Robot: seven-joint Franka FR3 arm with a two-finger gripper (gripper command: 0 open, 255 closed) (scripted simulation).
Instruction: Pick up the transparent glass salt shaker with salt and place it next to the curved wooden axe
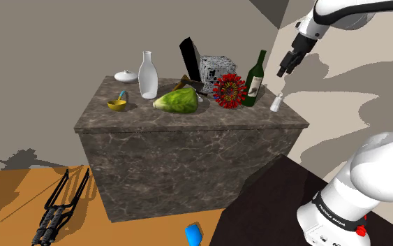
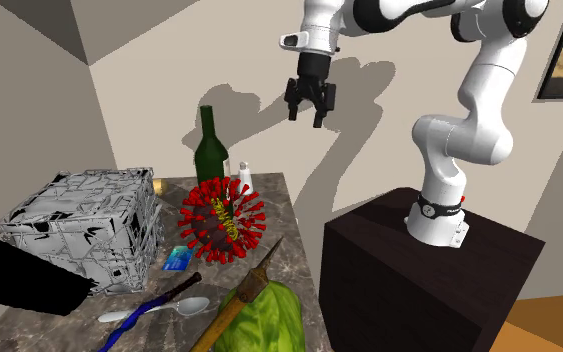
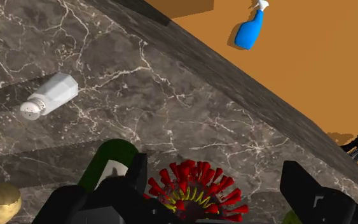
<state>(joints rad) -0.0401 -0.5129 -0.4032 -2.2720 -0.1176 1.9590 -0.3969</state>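
A beige-walled room with an orange floor (image 1: pixel 20 203) held a dark marbled block that served as the counter (image 1: pixel 188 161). Nearest in the shoulder view, the arm's dark stand (image 1: pixel 271 203) sat at the lower right, and a blue spray bottle (image 1: pixel 193 233) lay on the floor just beside it, with a black frame-like object (image 1: pixel 58 210) on the floor towards that view's left. On the counter's front half sat a small yellow bowl (image 1: pixel 117 105), a green leafy vegetable (image 1: pixel 177 102) and a red spiky ball (image 1: pixel 230 91). The curved wooden axe (image 2: pixel 237 300) rested against the vegetable, its head towards the spiky ball. A dark green bottle (image 1: pixel 255 80) stood upright just beside the ball. The salt shaker (image 1: pixel 276 103), pale with a rounded cap, stood upright near the counter's corner at the shoulder view's right, close to the bottle and well apart from the axe. Farther back stood a tall white vase (image 1: pixel 148 75), a white lidded dish (image 1: pixel 126 76), a black-and-white patterned cube (image 1: pixel 216 70) and a leaning black slab (image 1: pixel 191 59). The end effector (image 1: pixel 287 66) hung in the air above the shaker's corner, fingers spread and holding nothing. In the wrist view the shaker sat off to one side of the fingers, not between them.
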